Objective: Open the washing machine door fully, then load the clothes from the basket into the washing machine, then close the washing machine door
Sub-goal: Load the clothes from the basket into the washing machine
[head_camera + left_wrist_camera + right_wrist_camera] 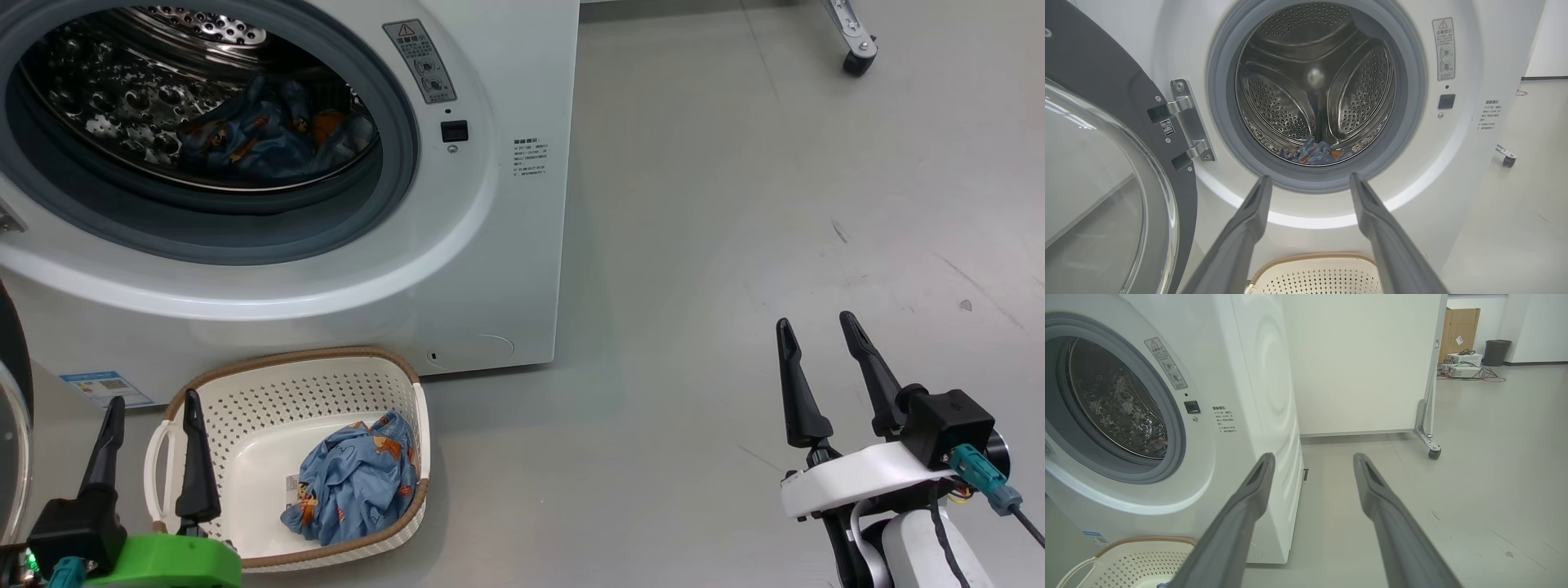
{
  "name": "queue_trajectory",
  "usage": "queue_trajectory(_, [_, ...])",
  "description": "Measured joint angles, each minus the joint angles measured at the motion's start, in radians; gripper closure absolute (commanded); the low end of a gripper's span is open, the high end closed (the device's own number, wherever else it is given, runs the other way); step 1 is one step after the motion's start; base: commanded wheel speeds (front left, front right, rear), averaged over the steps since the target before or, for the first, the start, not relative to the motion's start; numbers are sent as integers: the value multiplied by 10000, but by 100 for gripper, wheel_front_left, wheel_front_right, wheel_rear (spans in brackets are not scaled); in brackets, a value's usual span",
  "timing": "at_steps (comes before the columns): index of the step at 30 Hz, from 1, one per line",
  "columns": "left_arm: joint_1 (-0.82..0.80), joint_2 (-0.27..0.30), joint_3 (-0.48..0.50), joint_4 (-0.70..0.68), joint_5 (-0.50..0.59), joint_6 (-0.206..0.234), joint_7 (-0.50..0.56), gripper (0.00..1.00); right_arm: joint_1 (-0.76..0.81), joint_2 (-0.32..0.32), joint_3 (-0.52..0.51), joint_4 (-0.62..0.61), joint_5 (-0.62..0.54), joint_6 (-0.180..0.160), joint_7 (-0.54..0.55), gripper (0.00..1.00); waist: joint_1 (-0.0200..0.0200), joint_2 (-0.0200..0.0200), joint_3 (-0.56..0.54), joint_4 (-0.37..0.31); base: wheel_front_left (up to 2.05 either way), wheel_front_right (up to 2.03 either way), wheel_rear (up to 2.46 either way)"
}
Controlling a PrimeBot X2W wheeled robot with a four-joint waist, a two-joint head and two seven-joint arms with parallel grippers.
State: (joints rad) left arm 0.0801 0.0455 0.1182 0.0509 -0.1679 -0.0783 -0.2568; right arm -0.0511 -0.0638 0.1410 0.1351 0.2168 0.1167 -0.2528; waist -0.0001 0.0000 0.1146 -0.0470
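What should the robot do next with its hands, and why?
Probably lower the open left gripper into the basket and grab the blue garment lying there. Other clothes already lie in the drum, the door stands open, and this gripper hangs nearest the basket.

Door (1106,171) open at left, blue clothes (1312,152) low in steel drum (1314,81), left claw (1310,176) spread empty, basket (1312,257) below.

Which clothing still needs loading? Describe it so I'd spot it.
Find the big white washing machine; on the floor before it sits a cream perforated basket. Crumpled in its right half lies a light-blue garment with orange cartoon prints. Unlike the similar bundle in the drum, it is still outside the machine.
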Motion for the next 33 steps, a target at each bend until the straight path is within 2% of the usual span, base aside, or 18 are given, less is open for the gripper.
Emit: queue_trajectory(33, [140, -2, -230, -389, -79, 174, 2, 0, 105, -13, -8, -107, 0, 52, 0, 0, 0, 0, 207, 86, 0, 0, 0])
